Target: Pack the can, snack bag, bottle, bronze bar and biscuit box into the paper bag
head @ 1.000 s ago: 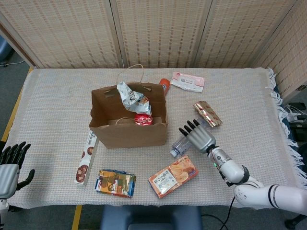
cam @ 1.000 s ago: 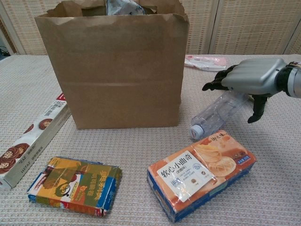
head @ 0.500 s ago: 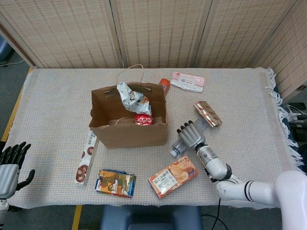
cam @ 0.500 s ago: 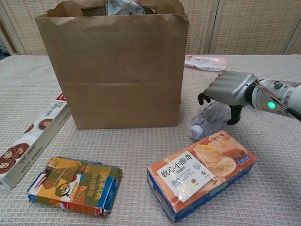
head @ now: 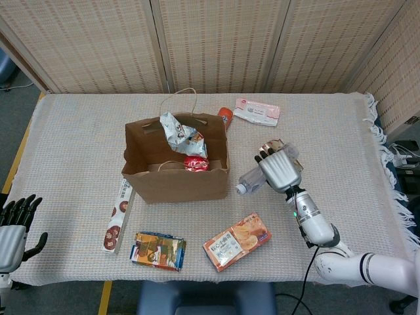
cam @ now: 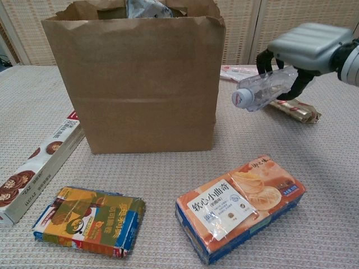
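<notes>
My right hand (head: 281,170) (cam: 305,47) grips the clear plastic bottle (head: 249,180) (cam: 262,89) and holds it above the table, cap pointing toward the brown paper bag (head: 176,172) (cam: 134,84). Inside the open bag lie a red can (head: 195,163) and a crinkled snack bag (head: 180,133) (cam: 147,8). The bronze bar (head: 289,150) (cam: 294,109) lies on the cloth behind the hand. An orange biscuit box (head: 237,241) (cam: 240,204) sits near the front edge. My left hand (head: 13,230) hangs open off the table's left front corner.
A long cookie box (head: 117,218) (cam: 35,165) lies left of the bag, a colourful flat pack (head: 157,250) (cam: 88,219) in front of it. A pink pack (head: 256,111) (cam: 245,73) and an orange item (head: 225,115) lie behind the bag.
My right hand closed around the bottle and lifted it off the cloth, up and back. The bronze bar now shows behind it. The left hand stayed put.
</notes>
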You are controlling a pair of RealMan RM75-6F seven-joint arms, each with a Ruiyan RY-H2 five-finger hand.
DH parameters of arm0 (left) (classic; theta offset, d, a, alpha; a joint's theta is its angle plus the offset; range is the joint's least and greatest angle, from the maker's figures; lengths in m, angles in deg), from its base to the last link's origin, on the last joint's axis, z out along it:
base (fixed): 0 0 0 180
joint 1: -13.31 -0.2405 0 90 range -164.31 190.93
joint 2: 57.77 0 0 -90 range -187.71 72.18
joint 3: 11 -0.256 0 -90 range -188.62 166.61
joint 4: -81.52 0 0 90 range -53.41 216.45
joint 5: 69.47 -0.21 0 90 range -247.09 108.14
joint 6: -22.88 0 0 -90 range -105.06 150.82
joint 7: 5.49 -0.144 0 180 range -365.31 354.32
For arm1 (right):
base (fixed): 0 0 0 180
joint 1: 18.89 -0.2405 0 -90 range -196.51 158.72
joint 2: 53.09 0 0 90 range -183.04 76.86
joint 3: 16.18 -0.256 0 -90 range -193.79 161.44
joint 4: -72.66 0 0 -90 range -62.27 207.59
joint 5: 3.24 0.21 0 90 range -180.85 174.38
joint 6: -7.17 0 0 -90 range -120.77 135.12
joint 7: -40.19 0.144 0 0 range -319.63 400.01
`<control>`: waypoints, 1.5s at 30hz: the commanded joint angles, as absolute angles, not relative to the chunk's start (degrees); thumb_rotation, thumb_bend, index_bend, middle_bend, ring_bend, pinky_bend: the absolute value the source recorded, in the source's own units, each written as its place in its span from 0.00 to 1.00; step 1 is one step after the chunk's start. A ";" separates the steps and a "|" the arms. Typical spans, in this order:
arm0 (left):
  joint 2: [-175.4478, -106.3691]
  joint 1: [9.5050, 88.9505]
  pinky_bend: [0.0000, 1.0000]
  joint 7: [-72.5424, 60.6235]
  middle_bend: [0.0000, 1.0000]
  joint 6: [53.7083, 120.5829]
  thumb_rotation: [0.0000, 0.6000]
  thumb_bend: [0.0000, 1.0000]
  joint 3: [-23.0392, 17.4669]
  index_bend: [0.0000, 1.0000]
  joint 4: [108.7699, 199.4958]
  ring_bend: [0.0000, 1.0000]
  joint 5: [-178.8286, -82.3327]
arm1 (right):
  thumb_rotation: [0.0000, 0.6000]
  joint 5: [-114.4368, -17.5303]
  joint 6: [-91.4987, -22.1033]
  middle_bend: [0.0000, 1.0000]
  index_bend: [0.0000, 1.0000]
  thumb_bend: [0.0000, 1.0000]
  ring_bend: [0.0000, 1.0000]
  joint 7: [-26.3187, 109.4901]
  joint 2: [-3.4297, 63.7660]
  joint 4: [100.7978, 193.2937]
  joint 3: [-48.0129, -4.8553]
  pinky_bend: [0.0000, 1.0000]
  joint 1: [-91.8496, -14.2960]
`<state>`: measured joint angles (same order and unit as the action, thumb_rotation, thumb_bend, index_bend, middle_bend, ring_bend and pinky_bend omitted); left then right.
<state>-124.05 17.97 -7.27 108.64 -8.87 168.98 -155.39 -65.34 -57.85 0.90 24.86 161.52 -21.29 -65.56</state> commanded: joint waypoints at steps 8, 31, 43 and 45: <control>-124.17 17.98 0.00 -7.57 0.00 108.67 1.00 0.39 -8.80 0.05 168.98 0.00 -155.32 | 1.00 -65.45 -75.50 0.62 0.72 0.31 0.63 12.92 25.37 171.71 -38.97 0.66 -62.79; -123.99 17.93 0.00 -6.10 0.00 108.72 1.00 0.39 -8.93 0.05 168.43 0.00 -155.67 | 1.00 -62.01 -78.50 0.62 0.71 0.31 0.63 8.10 55.60 158.51 -50.34 0.66 -84.40; -123.95 17.95 0.00 -5.92 0.00 108.69 1.00 0.39 -8.99 0.05 168.32 0.00 -155.78 | 1.00 -50.86 -73.73 0.61 0.61 0.31 0.55 -2.24 56.28 160.22 -48.15 0.62 -82.15; -123.98 17.94 0.00 -6.04 0.00 108.72 1.00 0.39 -8.99 0.05 168.34 0.00 -155.78 | 1.00 -46.40 -73.41 0.56 0.50 0.31 0.47 -5.83 55.10 163.66 -49.40 0.57 -81.83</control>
<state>-123.97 17.94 -6.03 108.71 -8.99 168.34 -155.78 -51.94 -74.70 -0.88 56.71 159.32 -48.25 -82.77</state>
